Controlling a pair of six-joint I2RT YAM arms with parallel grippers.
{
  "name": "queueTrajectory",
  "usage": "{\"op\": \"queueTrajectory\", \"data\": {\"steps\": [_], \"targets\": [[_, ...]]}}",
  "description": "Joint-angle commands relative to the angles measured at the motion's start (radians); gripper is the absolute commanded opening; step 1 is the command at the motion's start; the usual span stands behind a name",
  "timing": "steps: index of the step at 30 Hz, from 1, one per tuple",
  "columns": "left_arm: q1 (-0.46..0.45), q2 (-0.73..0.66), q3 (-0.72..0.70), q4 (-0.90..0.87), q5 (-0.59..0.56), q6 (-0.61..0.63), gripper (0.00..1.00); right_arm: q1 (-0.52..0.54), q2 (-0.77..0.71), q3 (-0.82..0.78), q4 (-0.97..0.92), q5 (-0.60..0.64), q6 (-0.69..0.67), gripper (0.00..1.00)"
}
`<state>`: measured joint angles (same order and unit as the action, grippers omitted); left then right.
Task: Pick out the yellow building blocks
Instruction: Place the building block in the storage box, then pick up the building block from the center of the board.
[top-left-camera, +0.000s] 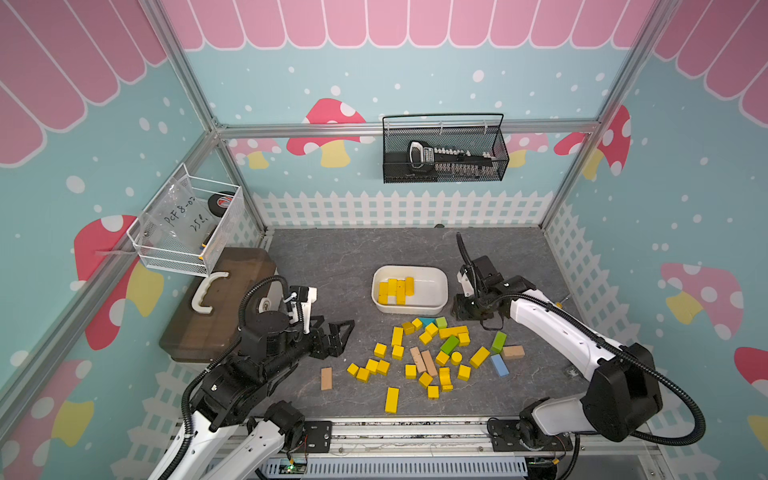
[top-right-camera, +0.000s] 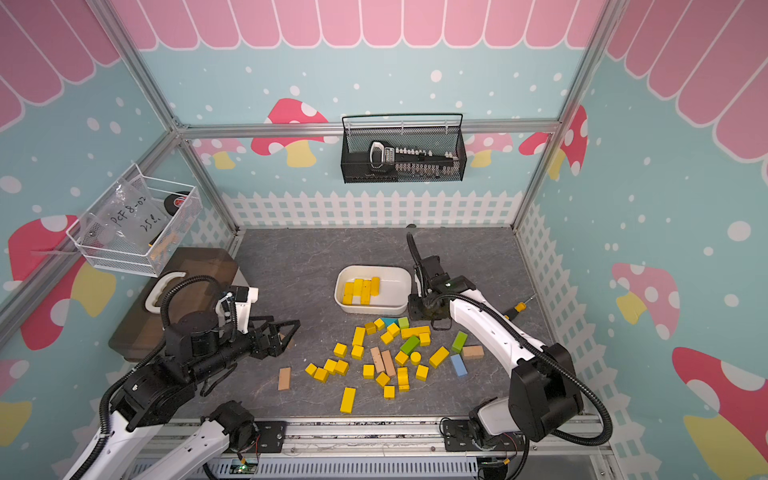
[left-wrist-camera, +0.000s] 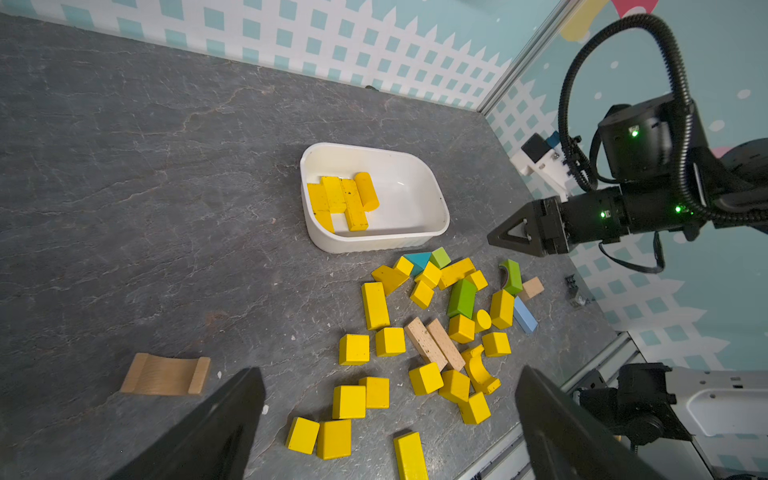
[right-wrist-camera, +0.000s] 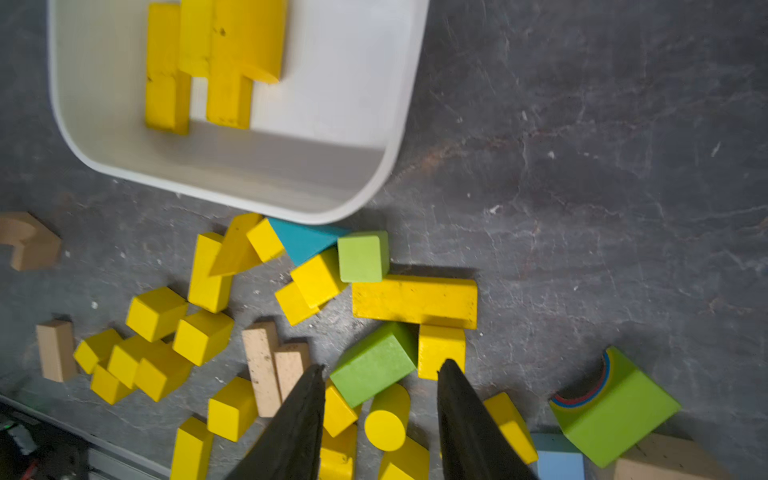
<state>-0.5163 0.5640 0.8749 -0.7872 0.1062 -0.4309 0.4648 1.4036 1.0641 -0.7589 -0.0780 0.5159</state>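
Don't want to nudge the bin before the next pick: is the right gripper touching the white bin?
Apart. In the left wrist view, bare grey table shows between the right gripper and the white bin.
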Motion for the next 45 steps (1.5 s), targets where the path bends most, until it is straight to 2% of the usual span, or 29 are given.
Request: {"op": "queueTrajectory", "data": {"steps": [1,6,11,15,22,33,45], "targets": [[0.012,0.022,-0.004,0.014,0.019,0.004,0.99,0.004,-0.016,-0.041,-0.025,0.023,-0.116,0.47],[0.015,0.048,-0.001,0.011,0.043,0.004,0.99,0.022,0.022,-0.090,-0.021,0.049,-0.211,0.55],[0.030,0.030,-0.002,0.012,0.023,0.001,0.99,0.073,0.082,-0.095,0.039,0.088,-0.229,0.71],[0.030,0.022,-0.005,0.012,0.012,0.000,0.99,0.108,0.155,-0.068,0.058,0.129,-0.215,0.78],[0.032,0.035,-0.004,0.011,0.017,0.000,0.99,0.112,0.220,-0.058,0.097,0.170,-0.127,0.80],[0.032,0.026,-0.005,0.013,0.010,-0.002,0.99,0.113,0.285,-0.018,0.125,0.127,-0.098,0.83],[0.032,0.017,-0.007,0.012,0.010,-0.002,0.99,0.100,0.349,0.042,0.025,0.300,-0.024,0.84]]}}
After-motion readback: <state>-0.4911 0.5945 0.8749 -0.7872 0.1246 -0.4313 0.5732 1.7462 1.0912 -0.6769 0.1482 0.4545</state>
